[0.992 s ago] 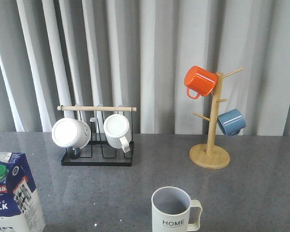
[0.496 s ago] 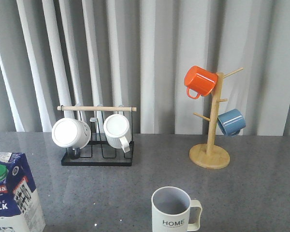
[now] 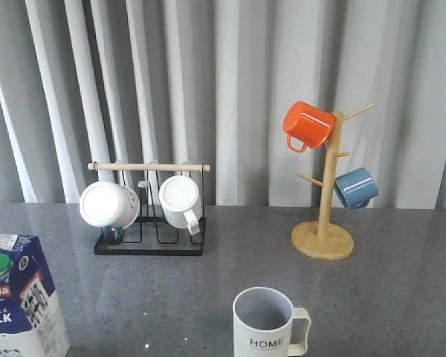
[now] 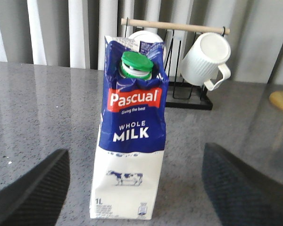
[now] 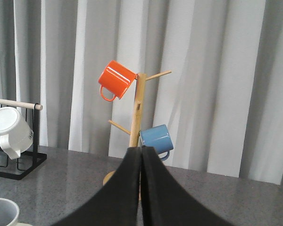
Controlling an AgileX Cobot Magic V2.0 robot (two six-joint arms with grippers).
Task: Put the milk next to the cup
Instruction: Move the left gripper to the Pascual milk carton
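Blue-and-white gable-top milk carton (image 4: 132, 136) stands upright at the near left of the grey speckled table (image 3: 372, 297), long axis vertical, green cap (image 4: 136, 64) and "Pascual" face toward the left end effector (image 4: 134, 188), whose fingers are spread wide either side, not touching. Cream "HOME" mug (image 3: 267, 325) sits near centre, well apart, handle to the right. Right end effector (image 5: 141, 188) pressed together, empty. Farther back: black wire rack (image 3: 150, 242) with white ribbed mugs, wooden mug tree (image 3: 325, 216).

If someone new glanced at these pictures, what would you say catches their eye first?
Probably the bright orange mug hanging high on the wooden mug tree at the right rear. Next, the blue and white milk at the near left edge, framed by the open left gripper, and the cup at front centre.
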